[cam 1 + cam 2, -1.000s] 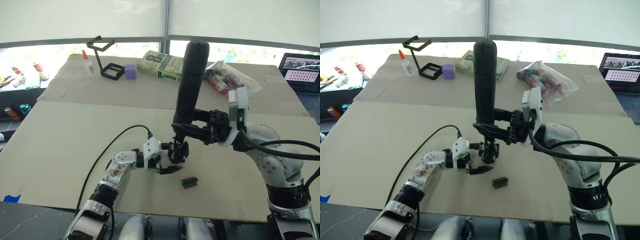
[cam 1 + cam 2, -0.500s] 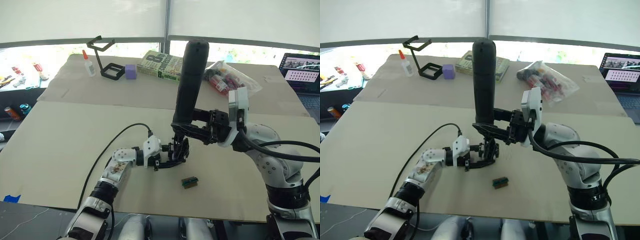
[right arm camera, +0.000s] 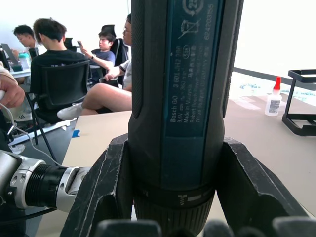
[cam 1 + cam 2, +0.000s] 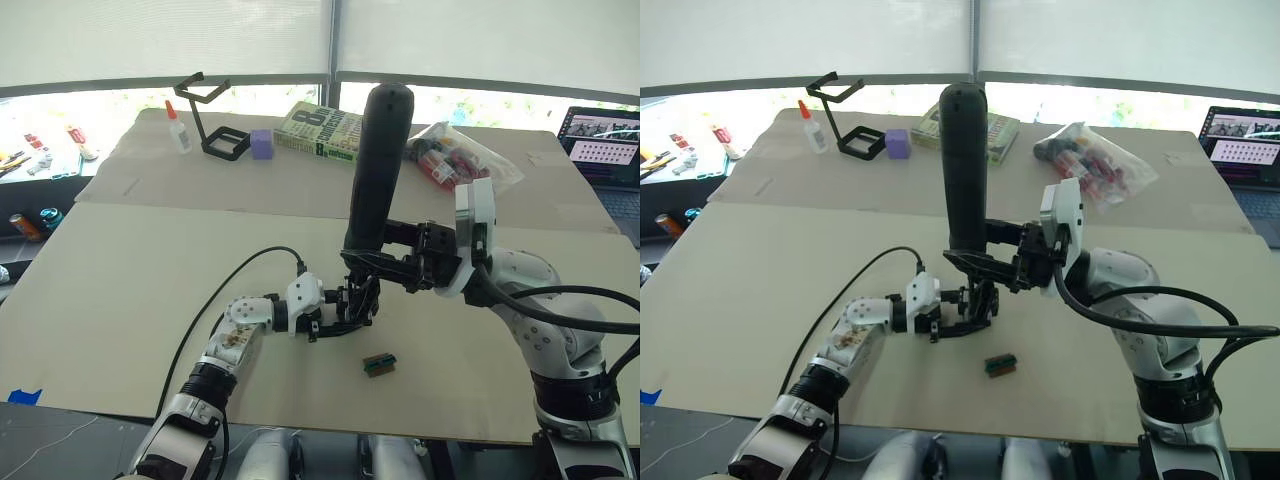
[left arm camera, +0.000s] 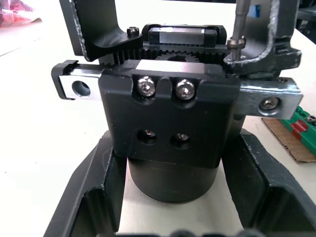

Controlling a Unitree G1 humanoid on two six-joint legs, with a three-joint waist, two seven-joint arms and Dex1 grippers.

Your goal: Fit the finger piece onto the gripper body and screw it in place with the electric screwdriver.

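With the left gripper [image 4: 335,322] clamped on the gripper body [image 5: 170,123] and the right gripper [image 4: 385,262] gripping the screwdriver [image 4: 378,165], hold the bit [image 5: 239,22] upright on the screw above the left jaws, body steady.

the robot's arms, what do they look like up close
Silver-grey and white jointed shells with black collars. The left tool and the right tool each have two black tapered fingers on a white-and-black body. Black cables run along both arms.

- Screwdriver [image 3: 180,98]: smooth matt black plastic, thin bright metal bit [image 5: 238,22].
- Gripper body [image 5: 170,126]: matt black, with shiny metal screws and rail.
- Table [image 4: 130,290]: matt tan cardboard.
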